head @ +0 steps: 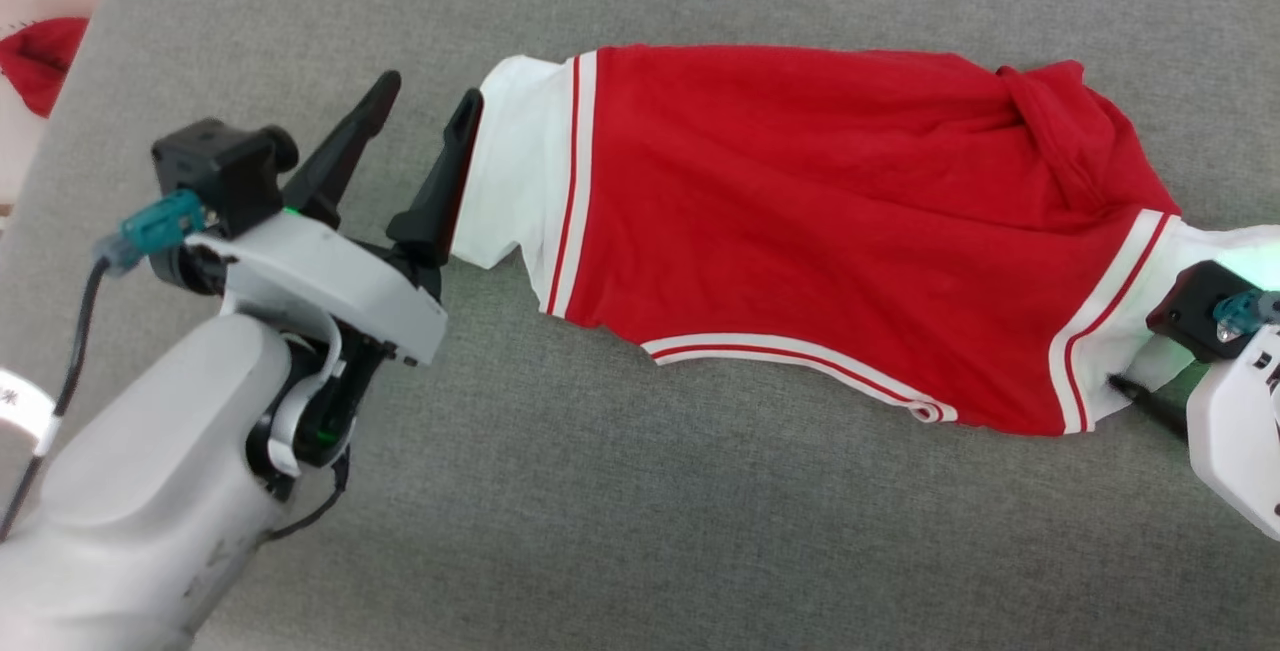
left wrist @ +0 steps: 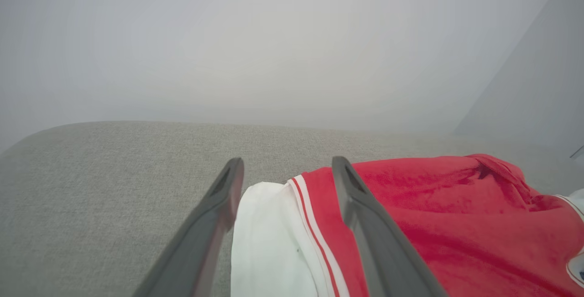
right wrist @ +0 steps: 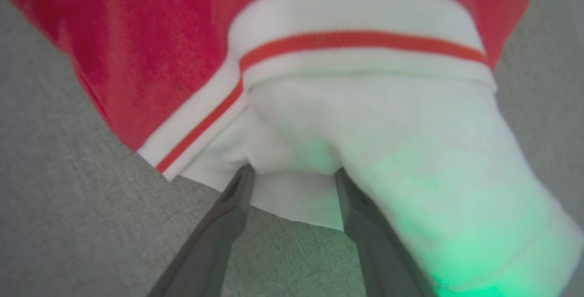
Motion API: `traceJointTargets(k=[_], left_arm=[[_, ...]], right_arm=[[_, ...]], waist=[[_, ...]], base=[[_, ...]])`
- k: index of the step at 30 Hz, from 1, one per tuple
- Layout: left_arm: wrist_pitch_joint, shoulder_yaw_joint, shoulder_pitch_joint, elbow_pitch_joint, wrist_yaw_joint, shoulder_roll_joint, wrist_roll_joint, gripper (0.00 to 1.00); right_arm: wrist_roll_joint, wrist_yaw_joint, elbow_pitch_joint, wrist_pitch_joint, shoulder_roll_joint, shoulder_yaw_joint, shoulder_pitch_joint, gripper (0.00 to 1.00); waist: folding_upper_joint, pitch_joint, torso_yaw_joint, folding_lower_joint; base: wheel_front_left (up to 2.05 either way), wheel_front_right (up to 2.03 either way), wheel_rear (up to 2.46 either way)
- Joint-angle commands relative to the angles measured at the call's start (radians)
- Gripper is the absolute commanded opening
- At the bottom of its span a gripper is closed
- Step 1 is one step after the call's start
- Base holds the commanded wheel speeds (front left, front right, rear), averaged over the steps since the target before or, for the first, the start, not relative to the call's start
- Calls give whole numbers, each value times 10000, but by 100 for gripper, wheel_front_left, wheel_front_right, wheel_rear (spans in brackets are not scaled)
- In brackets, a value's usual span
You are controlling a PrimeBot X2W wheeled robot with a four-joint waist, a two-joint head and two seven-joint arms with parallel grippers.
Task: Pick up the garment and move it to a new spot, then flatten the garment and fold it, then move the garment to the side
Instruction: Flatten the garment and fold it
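Garment (head: 800, 231) lies stretched across mid-frame on the grey cushion (head: 600, 531), flattening apparently in hand: left hand (head: 430, 91) gapes empty beside one white sleeve (head: 510, 171), right hand (right wrist: 293, 171) spreads wide with tips on the other, so next each should pinch its sleeve.

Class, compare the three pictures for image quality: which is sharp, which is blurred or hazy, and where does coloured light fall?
Head view: sharp and evenly lit, the garment crisp. Left wrist view: the left gripper soft-edged, the background above a pale haze. Right wrist view: blurred throughout, with a green glow over the white sleeve.
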Motion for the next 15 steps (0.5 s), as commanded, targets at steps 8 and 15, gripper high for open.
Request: traceJointTargets(k=[8,15], left_arm=[[26,321,804,-1248,794,847,-103,100],[235,397,1136,-2011,1104,1369,-161,100]], right_arm=[[1103,-12,-254,-325,-643,416,-151,0],[1657,-12,-776,48,-1289,157,476,0]], waist=[[0,-111,-364,0],[0,-223,-686,0]], base=[[0,0,0],[0,0,0]])
